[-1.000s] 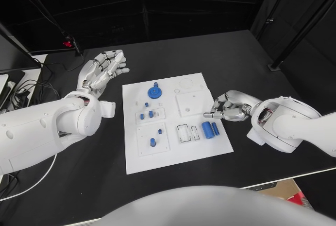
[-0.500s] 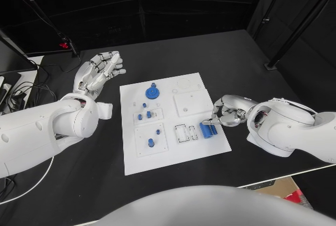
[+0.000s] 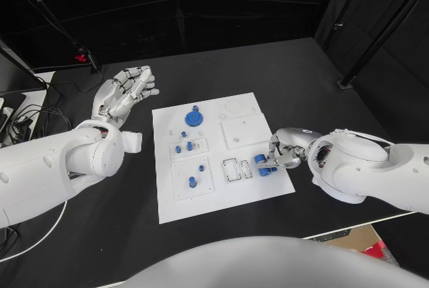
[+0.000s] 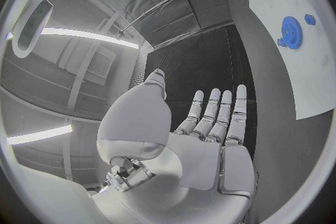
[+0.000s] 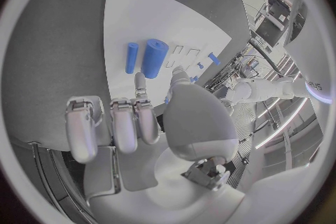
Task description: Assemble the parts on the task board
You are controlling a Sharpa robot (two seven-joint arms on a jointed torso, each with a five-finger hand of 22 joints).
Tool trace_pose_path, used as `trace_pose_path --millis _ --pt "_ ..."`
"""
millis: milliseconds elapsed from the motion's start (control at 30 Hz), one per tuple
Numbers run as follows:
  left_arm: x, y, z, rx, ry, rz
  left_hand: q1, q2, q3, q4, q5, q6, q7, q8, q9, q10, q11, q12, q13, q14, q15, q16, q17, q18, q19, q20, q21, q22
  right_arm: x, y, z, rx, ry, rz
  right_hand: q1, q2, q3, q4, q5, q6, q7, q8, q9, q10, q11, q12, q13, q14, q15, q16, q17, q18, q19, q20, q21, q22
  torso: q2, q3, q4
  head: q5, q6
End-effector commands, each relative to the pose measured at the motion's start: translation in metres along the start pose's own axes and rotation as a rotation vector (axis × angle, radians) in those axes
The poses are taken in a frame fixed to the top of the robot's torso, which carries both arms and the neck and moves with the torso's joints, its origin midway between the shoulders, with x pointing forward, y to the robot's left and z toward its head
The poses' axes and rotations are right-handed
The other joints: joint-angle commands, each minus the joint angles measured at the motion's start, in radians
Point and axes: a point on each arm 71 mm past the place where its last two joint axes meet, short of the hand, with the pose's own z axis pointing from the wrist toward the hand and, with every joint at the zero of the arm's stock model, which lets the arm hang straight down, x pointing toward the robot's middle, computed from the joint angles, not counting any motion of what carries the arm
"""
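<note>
The white rectangular task board [image 3: 224,201] lies in the middle of the black table [image 3: 268,71], and the right hand [image 3: 284,153] hangs over its right edge with fingers curled downward, fingertips just beside the thick blue cylinder [image 5: 153,57] and the thinner blue rod [image 5: 131,57] lying side by side there; whether they touch either piece I cannot tell. The left hand [image 3: 126,90] is held flat over the table, left of the board's far end, fingers straight and close together, holding nothing, while a blue gear-shaped disc [image 3: 196,118] sits near the board's far end
</note>
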Motion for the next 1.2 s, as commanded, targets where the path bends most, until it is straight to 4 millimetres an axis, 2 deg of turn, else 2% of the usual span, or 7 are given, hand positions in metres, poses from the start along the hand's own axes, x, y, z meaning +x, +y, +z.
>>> trace_pose_path --millis 33,167,400,667,833,1033,1200 --pt "0.001 -0.007 0.000 0.093 0.009 -0.009 -0.001 0.013 0.000 0.001 0.006 -0.007 0.160 0.007 -0.001 -0.006 -0.002 0.007 -0.002 -0.009 0.001 0.006 -0.002 -0.017 0.005 0.001 0.002 -0.002 0.001 0.001 0.001 0.020 0.011 -0.053 -0.009 0.002 0.011 -0.001 -0.001 0.003 -0.008 0.005 0.002 0.104 -0.005 0.003 0.263 0.104 -0.007 0.002 0.263 -0.007 0.104 -0.009 0.003 0.263 0.000 -0.0001 -0.0009 0.000 0.000" --pt "0.000 -0.007 0.000 0.092 0.009 -0.009 -0.001 0.013 0.000 0.001 0.006 -0.007 0.160 0.007 -0.001 -0.006 -0.002 0.007 -0.002 -0.009 0.001 0.006 -0.002 -0.017 0.005 0.001 0.002 -0.002 0.002 0.003 0.002 0.015 0.014 -0.055 -0.010 0.004 0.014 -0.001 -0.001 0.003 -0.008 0.007 0.003 0.104 -0.005 0.003 0.263 0.104 -0.008 0.002 0.263 -0.007 0.104 -0.010 0.003 0.263 0.000 0.0002 0.0004 -0.001 0.000" --pt "0.000 -0.007 -0.001 0.090 0.008 -0.008 -0.001 0.015 0.000 0.001 0.006 -0.008 0.160 0.007 -0.002 -0.007 -0.002 0.008 -0.002 -0.009 0.001 0.007 -0.003 -0.017 0.005 0.001 0.002 -0.002 0.003 0.007 0.005 0.005 0.014 -0.053 -0.010 0.010 0.019 -0.002 0.000 0.004 -0.010 0.011 0.006 0.104 -0.007 0.003 0.263 0.104 -0.009 0.002 0.263 -0.007 0.104 -0.011 0.003 0.263 0.001 0.0011 0.0015 0.005 0.000" --pt "-0.001 -0.007 -0.001 0.088 0.006 -0.007 -0.001 0.015 0.000 0.001 0.006 -0.008 0.160 0.007 -0.002 -0.007 -0.002 0.008 -0.002 -0.009 0.001 0.007 -0.003 -0.017 0.005 0.001 0.002 -0.002 0.006 0.009 0.009 0.005 0.024 -0.055 -0.009 0.015 0.023 -0.002 0.000 0.004 -0.011 0.013 0.007 0.104 -0.008 0.003 0.263 0.104 -0.010 0.002 0.263 -0.007 0.104 -0.011 0.003 0.263 0.000 -0.0005 0.0006 0.007 0.000" --pt "-0.001 -0.006 -0.001 0.088 0.007 -0.008 -0.001 0.015 0.000 0.001 0.006 -0.008 0.160 0.007 -0.002 -0.007 -0.002 0.008 -0.002 -0.009 0.001 0.007 -0.003 -0.017 0.005 0.001 0.002 -0.002 0.010 0.010 0.011 0.005 0.034 -0.056 -0.007 0.019 0.025 -0.003 0.001 0.004 -0.011 0.015 0.008 0.104 -0.008 0.003 0.263 0.104 -0.010 0.002 0.263 -0.007 0.104 -0.012 0.003 0.263 0.000 -0.0002 0.0006 0.010 0.000" --pt "0.000 -0.006 -0.001 0.088 0.009 -0.010 -0.001 0.016 -0.001 0.000 0.006 -0.008 0.160 0.008 -0.002 -0.007 -0.002 0.009 -0.003 -0.009 0.001 0.008 -0.004 -0.017 0.005 0.001 0.002 -0.002 0.014 0.011 0.014 0.009 0.044 -0.058 0.001 0.023 0.028 -0.004 0.005 0.004 -0.013 0.017 0.010 0.104 -0.010 0.003 0.263 0.104 -0.011 0.002 0.263 -0.007 0.104 -0.013 0.003 0.263 0.000 0.0009 0.0010 0.009 0.000" --pt "-0.001 -0.006 -0.001 0.087 0.009 -0.010 -0.001 0.016 -0.001 0.000 0.006 -0.008 0.160 0.008 -0.002 -0.007 -0.002 0.009 -0.003 -0.009 0.001 0.008 -0.004 -0.017 0.005 0.001 0.002 -0.002 0.016 0.013 0.018 0.010 0.051 -0.063 0.005 0.022 0.028 -0.005 0.004 0.004 -0.013 0.018 0.011 0.104 -0.010 0.003 0.263 0.104 -0.012 0.002 0.263 -0.007 0.104 -0.014 0.003 0.263 0.000 0.0004 0.0010 0.005 0.000"
